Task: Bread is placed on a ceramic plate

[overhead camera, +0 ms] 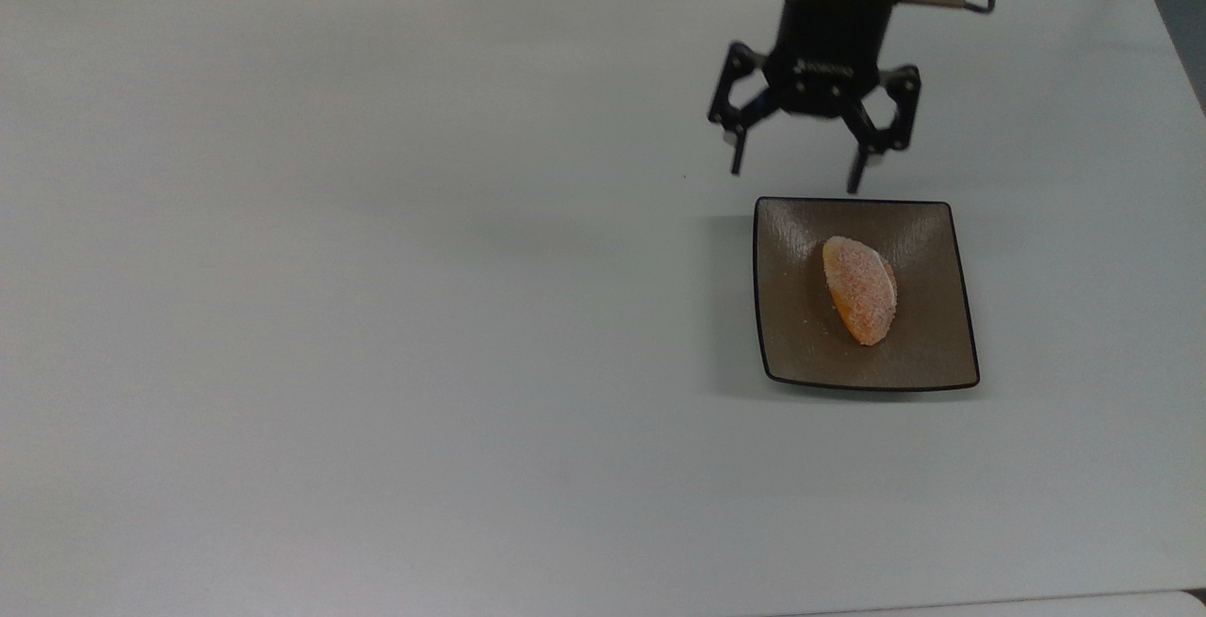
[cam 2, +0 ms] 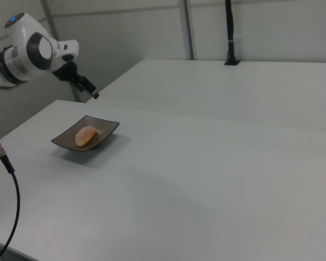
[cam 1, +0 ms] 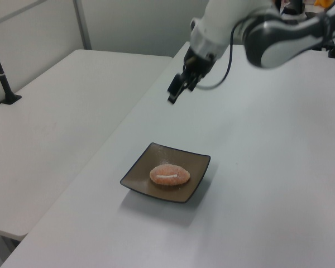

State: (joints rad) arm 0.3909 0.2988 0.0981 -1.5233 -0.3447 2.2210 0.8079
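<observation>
Bread: small oval orange-tan sugared bun (overhead camera: 859, 289) lies on the plate's dished centre.
Plate: square glossy brown ceramic plate (overhead camera: 923, 353) with black rim, flat on the white desk (overhead camera: 377, 316).
End effector: my black two-finger end effector (overhead camera: 796, 170) hangs above the desk beyond the plate's far edge, spread wide, holding nothing.

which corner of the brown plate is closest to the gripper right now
In the top view, the ceramic plate corner at the top view's upper left; the open gripper hangs just beyond that edge, away from the bread.
</observation>
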